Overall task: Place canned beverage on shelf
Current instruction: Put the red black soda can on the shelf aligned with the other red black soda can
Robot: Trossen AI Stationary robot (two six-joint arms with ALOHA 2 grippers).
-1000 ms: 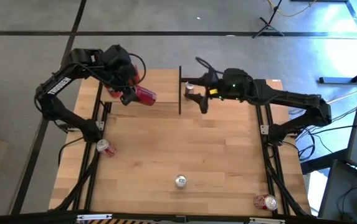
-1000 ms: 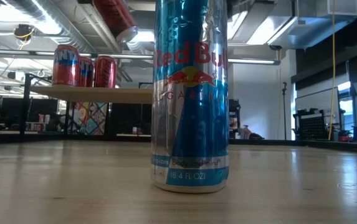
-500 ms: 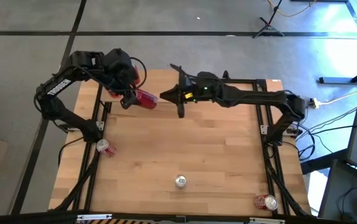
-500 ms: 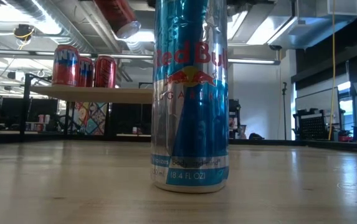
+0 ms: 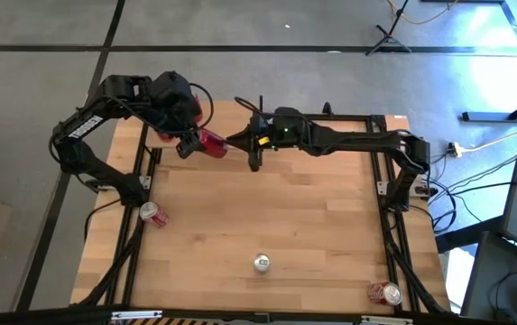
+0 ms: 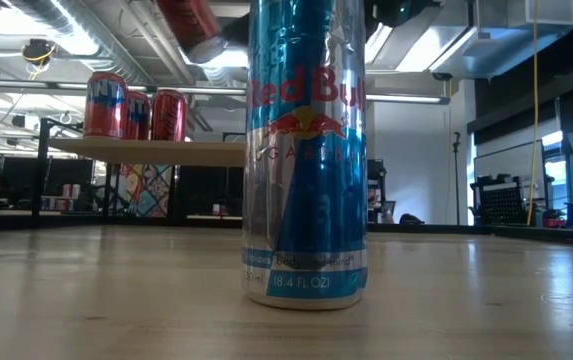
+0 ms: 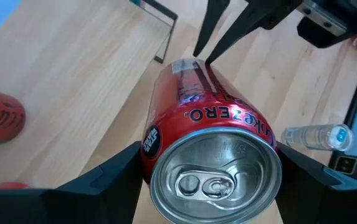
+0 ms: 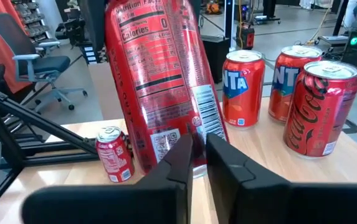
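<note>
The red Coke Zero can (image 5: 211, 142) hangs tilted in the air over the table, pinched at its top end by the left gripper (image 5: 186, 144). Since a second ago the right gripper (image 5: 240, 138) has swung across from mid-table, and its fingertips now sit just at the can's lower end, apparently touching it. Those fingers (image 8: 222, 165) are nearly pressed together, a thin gap between them. Three red cans (image 8: 309, 109) stand on the shelf, and a blue can (image 6: 306, 150) stands upright on the table (image 5: 285, 226).
</note>
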